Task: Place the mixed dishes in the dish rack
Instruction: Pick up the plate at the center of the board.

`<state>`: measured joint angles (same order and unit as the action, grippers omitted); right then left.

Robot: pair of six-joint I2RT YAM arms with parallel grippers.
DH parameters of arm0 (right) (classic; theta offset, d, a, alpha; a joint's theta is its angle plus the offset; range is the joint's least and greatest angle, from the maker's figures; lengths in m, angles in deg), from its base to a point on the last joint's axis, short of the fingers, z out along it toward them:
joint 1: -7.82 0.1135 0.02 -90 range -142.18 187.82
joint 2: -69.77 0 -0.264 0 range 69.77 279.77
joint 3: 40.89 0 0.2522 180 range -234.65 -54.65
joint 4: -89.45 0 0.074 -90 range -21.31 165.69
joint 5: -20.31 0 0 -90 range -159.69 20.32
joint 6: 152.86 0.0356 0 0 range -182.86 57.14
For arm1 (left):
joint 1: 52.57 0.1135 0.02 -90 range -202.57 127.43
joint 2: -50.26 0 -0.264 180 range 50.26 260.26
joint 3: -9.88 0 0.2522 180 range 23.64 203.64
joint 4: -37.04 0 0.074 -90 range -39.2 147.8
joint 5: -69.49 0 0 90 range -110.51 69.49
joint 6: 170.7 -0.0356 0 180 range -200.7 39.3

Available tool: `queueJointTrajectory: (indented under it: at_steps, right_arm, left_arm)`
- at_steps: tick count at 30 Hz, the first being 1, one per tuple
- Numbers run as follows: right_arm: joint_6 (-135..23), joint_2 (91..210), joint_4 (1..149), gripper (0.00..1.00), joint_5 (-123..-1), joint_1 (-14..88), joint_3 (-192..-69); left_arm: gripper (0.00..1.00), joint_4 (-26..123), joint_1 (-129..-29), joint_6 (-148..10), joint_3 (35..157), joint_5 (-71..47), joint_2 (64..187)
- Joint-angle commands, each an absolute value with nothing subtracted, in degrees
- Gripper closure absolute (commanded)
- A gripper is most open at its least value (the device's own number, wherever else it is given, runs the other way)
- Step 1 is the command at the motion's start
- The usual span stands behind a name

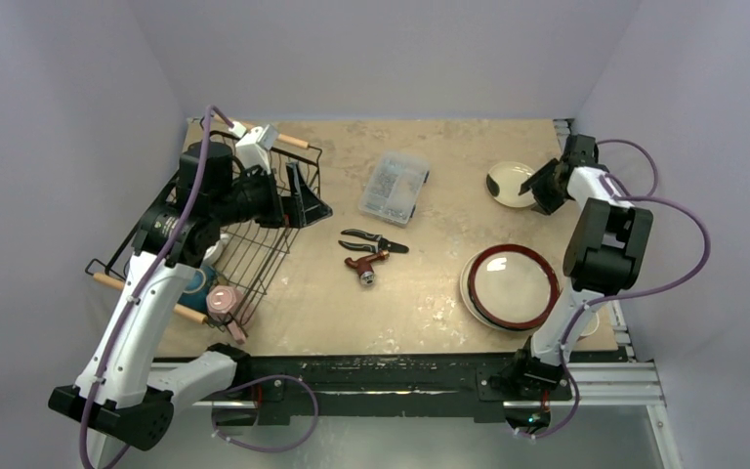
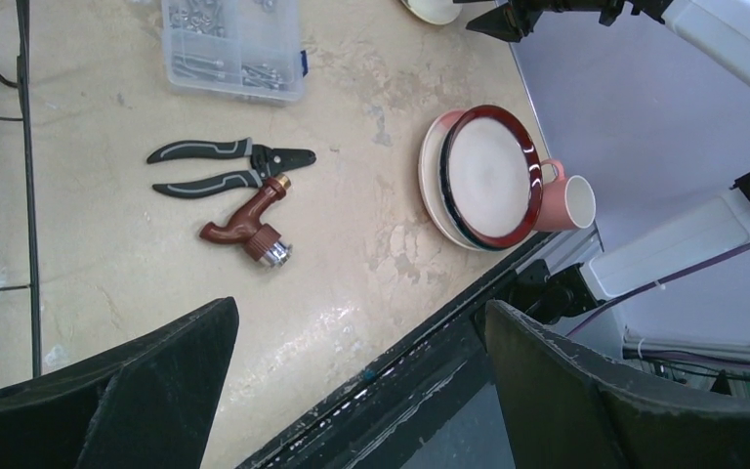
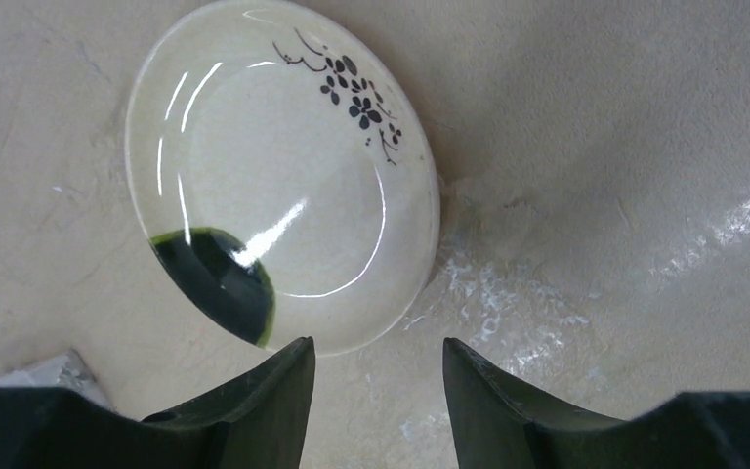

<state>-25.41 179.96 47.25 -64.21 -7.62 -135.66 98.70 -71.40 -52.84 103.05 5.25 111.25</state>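
Middle of table: a clear box (image 1: 394, 188), black cutters (image 1: 373, 239) and a red-brown tool (image 1: 366, 266) lie close together.
Front of table: bare table top (image 1: 352, 327) between the dish rack (image 1: 254, 234) and the plates (image 1: 511, 286), room to pass.
Dish rack: the left arm (image 1: 146, 293) hangs over it and covers much of its top.
Right side: stacked plates with a pink mug (image 2: 562, 200) just beside them, right arm (image 1: 601, 239) close by.
Far right corner: small saucer (image 3: 283, 186) lies flat, bare table around it; the right gripper (image 3: 371, 366) sits at its rim, fingers apart.

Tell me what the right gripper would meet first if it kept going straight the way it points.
Most likely the small cream saucer, at its near rim; it lies just ahead of the right gripper, whose jaws stand open. Depth is unclear from this view.
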Motion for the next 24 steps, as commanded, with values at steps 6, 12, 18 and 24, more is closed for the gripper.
queueJointTrajectory:
  at_steps: [6,12,18,24]
  right_arm:
    - [-27.0,183.5,53.0,0.5,-63.3,-9.9,-137.7]
    - [-26.5,187.0,57.1,0.55,-58.6,-10.4,-137.5]
    - [-23.4,187.6,63.4,0.65,-54.6,-11.9,-134.2]
    - [-24.4,188.6,64.5,0.94,-53.4,-12.8,-134.0]
  left_arm:
    - [0.04,102.4,-71.6,-55.7,107.4,3.6,110.2]
    - [0.05,103.4,-71.5,-54.9,109.1,3.8,111.4]
    - [0.05,104.4,-71.6,-54.3,109.2,2.3,110.5]
    - [0.05,104.9,-71.5,-53.5,108.6,0.9,109.6]
